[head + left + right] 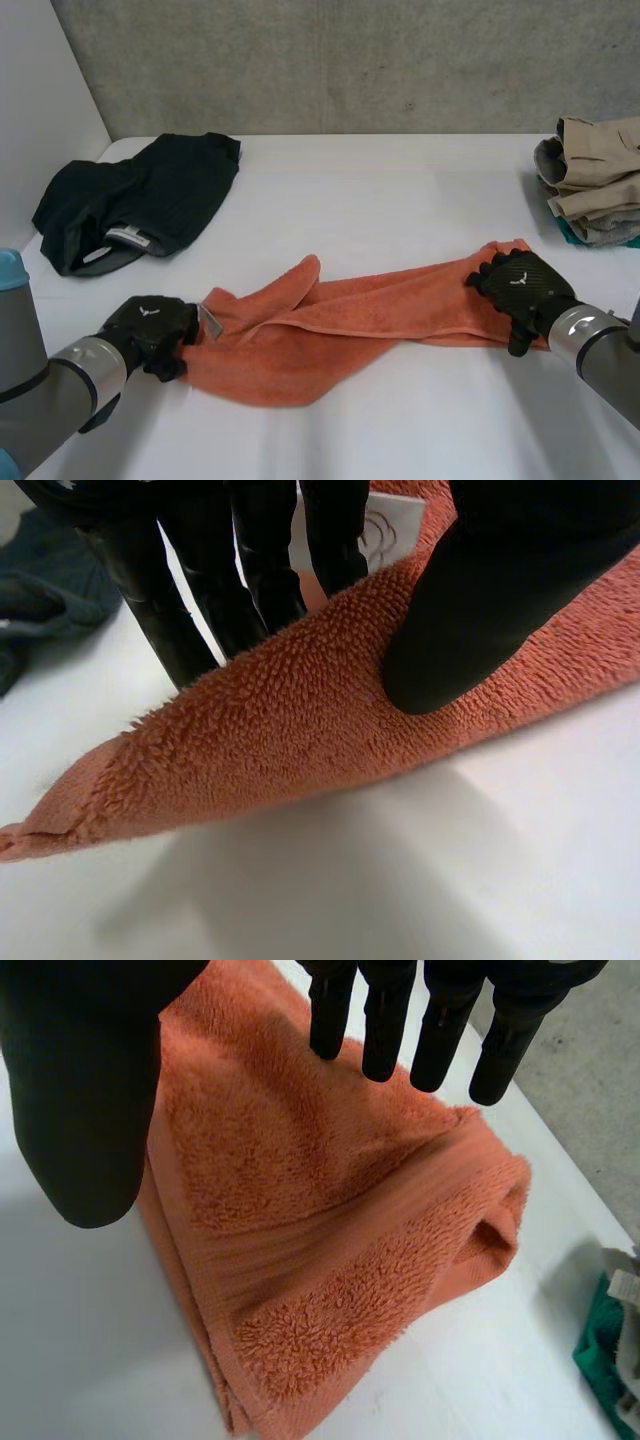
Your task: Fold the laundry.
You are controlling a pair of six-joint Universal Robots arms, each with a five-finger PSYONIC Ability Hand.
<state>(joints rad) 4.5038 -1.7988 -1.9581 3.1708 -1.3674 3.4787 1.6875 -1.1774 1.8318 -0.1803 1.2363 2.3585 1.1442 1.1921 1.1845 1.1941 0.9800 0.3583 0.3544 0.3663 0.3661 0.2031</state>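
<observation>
Both ends of the towel [370, 310] are attended: it lies rumpled on the bench [400, 190], long axis running left to right, 1 hand at each end. The left hand [150, 330] pinches its end between thumb and fingers. The right hand [520, 285] lies over the other end, fingers straight, gripping nothing. Any fold would likely travel along that axis.

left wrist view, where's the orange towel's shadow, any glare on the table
Left wrist view: a soft grey shadow on the white table beneath the raised edge of the orange terry towel, pinched by the left hand; head view: table evenly lit, no glare.
</observation>
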